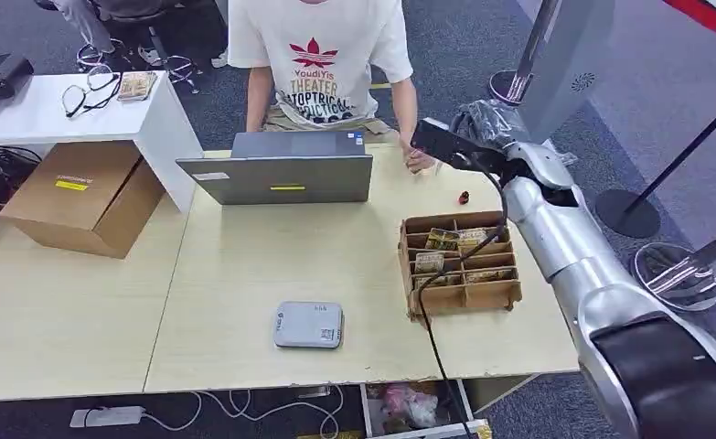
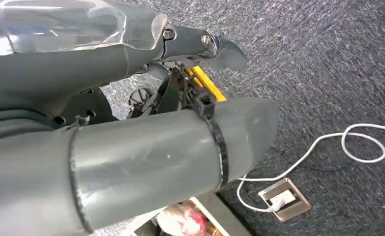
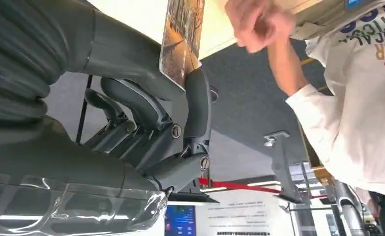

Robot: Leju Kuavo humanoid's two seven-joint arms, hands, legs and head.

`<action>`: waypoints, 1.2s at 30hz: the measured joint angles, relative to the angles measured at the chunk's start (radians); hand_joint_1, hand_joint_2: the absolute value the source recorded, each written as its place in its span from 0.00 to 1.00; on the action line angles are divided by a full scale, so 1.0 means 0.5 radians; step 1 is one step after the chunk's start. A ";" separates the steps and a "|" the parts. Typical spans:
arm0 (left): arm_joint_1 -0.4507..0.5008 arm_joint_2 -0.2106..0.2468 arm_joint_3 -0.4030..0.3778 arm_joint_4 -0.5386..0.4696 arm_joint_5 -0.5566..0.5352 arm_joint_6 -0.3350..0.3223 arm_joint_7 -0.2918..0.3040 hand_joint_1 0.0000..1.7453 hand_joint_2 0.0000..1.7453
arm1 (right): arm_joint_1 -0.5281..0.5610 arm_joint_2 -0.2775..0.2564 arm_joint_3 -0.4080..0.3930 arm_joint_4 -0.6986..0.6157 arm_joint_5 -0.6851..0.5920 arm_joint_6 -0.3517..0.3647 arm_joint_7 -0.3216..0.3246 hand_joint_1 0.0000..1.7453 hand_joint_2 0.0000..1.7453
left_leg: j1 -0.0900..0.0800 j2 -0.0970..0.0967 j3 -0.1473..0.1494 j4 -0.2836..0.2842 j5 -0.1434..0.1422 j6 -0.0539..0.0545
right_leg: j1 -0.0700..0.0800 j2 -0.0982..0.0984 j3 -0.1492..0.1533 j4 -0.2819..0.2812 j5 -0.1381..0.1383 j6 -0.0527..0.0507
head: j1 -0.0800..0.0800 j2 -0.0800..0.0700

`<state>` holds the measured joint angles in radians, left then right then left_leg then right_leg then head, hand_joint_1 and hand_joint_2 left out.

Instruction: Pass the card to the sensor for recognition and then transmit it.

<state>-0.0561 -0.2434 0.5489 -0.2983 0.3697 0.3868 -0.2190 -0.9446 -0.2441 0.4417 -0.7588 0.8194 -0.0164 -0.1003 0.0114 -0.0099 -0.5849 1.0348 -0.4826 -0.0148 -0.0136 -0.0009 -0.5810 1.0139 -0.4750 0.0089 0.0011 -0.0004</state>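
Fingers (image 3: pixel 195 98) of right hand (image 3: pixel 146 113) pinch card (image 3: pixel 180 39), raised at upper right of head view toward person's hand (image 3: pixel 254 24). Left hand (image 2: pixel 190 44) hangs, fingers open, empty. Wooden card box (image 1: pixel 461 262), right of centre on worktop (image 1: pixel 244 265), holds cards.
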 joint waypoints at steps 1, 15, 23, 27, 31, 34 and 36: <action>0.000 0.000 -0.001 -0.002 0.004 0.001 0.001 0.00 0.00 | 0.000 0.001 -0.008 0.000 0.000 0.000 0.000 0.98 1.00 | 0.000 0.000 0.000 0.000 0.000 0.000 | 0.000 0.000 0.000 0.000 0.000 0.000 | 0.000 0.000; -0.001 -0.011 -0.020 -0.024 0.011 0.011 0.002 0.00 0.00 | -0.005 0.015 -0.080 0.028 0.000 0.003 0.012 1.00 1.00 | 0.000 -0.001 0.000 0.000 0.000 0.000 | 0.000 -0.001 0.000 0.000 0.000 0.000 | 0.001 0.000; -0.001 -0.020 -0.033 -0.037 0.008 0.010 0.002 0.00 0.00 | -0.005 0.021 -0.105 0.035 0.001 0.005 0.012 0.98 1.00 | 0.000 -0.003 -0.001 0.001 0.000 0.000 | 0.000 -0.001 -0.001 0.000 0.000 0.000 | 0.000 0.000; 0.001 -0.020 -0.034 -0.044 0.008 0.009 0.002 0.00 0.00 | -0.005 0.023 -0.111 0.035 0.004 0.005 0.012 0.11 1.00 | 0.000 -0.003 -0.001 0.001 0.000 0.000 | 0.000 -0.002 -0.001 0.000 0.000 0.000 | 0.000 0.000; 0.002 -0.020 -0.037 -0.047 0.008 0.009 0.002 0.00 0.00 | -0.008 0.026 -0.112 0.035 0.011 0.007 0.013 0.00 1.00 | 0.000 -0.003 -0.001 0.001 0.000 0.000 | 0.000 -0.001 -0.001 0.000 0.000 0.000 | -0.001 0.000; 0.005 -0.021 -0.039 -0.059 0.008 0.009 0.002 0.00 0.00 | -0.006 0.027 -0.112 0.035 0.033 0.004 0.027 0.00 1.00 | 0.000 -0.003 -0.001 0.001 0.000 0.000 | 0.000 -0.001 -0.001 0.000 0.000 0.000 | 0.000 0.000; 0.013 -0.022 -0.042 -0.071 0.003 0.009 0.002 0.00 0.00 | 0.002 0.029 -0.112 0.028 0.052 -0.011 0.031 0.00 1.00 | 0.000 -0.003 -0.001 0.001 0.000 0.000 | 0.000 -0.001 -0.001 0.000 0.000 0.000 | 0.000 0.000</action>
<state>-0.0498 -0.2544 0.5280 -0.3338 0.3712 0.3914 -0.2182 -0.9434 -0.2296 0.3857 -0.7447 0.8454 -0.0218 -0.0851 0.0115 -0.0113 -0.5853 1.0351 -0.4826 -0.0148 -0.0136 -0.0016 -0.5813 1.0139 -0.4751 0.0090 0.0011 -0.0004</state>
